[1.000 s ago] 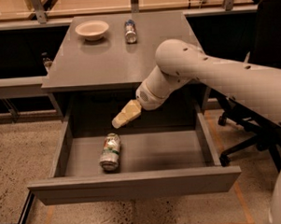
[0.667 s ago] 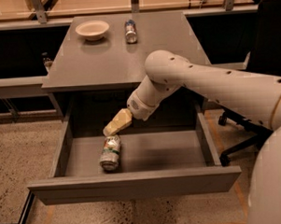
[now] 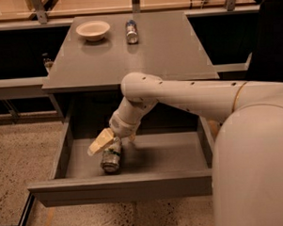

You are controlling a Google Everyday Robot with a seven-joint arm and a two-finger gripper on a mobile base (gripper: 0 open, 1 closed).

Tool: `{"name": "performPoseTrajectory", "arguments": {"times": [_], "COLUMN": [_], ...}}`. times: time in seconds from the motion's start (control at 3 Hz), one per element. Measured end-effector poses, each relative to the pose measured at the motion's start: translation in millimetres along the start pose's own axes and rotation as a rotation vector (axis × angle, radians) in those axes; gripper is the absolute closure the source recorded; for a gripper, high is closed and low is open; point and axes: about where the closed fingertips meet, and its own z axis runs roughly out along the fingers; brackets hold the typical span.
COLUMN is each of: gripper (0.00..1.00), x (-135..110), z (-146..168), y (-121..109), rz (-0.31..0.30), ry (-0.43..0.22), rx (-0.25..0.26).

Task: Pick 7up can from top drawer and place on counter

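The 7up can (image 3: 110, 159) lies on its side in the left half of the open top drawer (image 3: 121, 187), one end toward the front panel. My gripper (image 3: 117, 140) is down inside the drawer at the can's rear end. It is open, with one cream finger (image 3: 101, 141) left of the can and the other tip just right of it. It holds nothing. The grey counter (image 3: 167, 48) is above the drawer.
A white bowl (image 3: 93, 30) and a darker blue-and-silver can (image 3: 131, 31) are at the back of the counter. My white arm (image 3: 187, 91) reaches across the drawer from the right. The robot body (image 3: 257, 166) fills the lower right. Speckled floor lies left of the drawer.
The gripper has moved left and down into the drawer, from above the can's right to right at the can. The can has not moved.
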Motion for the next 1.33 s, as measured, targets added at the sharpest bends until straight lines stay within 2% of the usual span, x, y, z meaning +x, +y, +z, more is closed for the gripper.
{"name": "performPoseTrajectory", "arguments": {"times": [0.33,0.67,1.0,1.33], "gripper": [0.18,0.49,0.72,0.95], "x": [-3.4,-4.9,-5.0,-1.2], "z": [37.2,36.3,35.9,44.6], "y": [10.3,13.9,14.1,6.2], "rz": [0.038,0.046,0.046,0.092], "ry": [0.038,0.043,0.043,0.04], "rx": [0.02,0.028,0.028,0.052]}}
